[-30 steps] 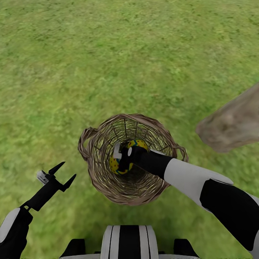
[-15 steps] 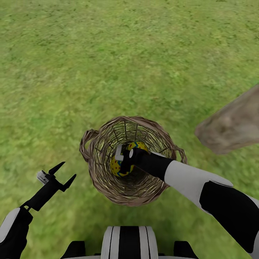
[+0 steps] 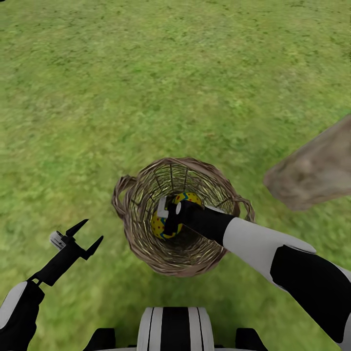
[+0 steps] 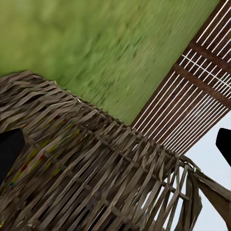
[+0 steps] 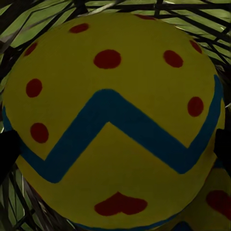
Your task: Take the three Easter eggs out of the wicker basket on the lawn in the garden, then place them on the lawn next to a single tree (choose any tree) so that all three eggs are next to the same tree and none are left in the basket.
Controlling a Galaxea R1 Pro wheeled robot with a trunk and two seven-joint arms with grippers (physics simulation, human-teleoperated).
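Note:
The wicker basket (image 3: 146,243) stands on the lawn (image 3: 146,73) just in front of me. My right gripper (image 3: 166,222) is down inside it, open, its fingers either side of a yellow Easter egg (image 5: 115,106) with a blue zigzag band and red dots. Part of a second egg (image 5: 216,202) lies beside the first. In the head view, yellow egg surface (image 3: 189,198) shows around the gripper. My left gripper (image 3: 84,234) hangs open and empty to the left of the basket, facing its woven wall (image 4: 96,163).
A thick grey-brown tree trunk (image 3: 312,170) rises from the grass to the right of the basket, about a basket's width away. A brown slatted fence (image 4: 192,96) shows beyond the basket in the left wrist view. Open grass stretches ahead and to the left.
The basket has shifted slightly to the right around my right gripper, which stays inside over the egg. The left arm has not moved.

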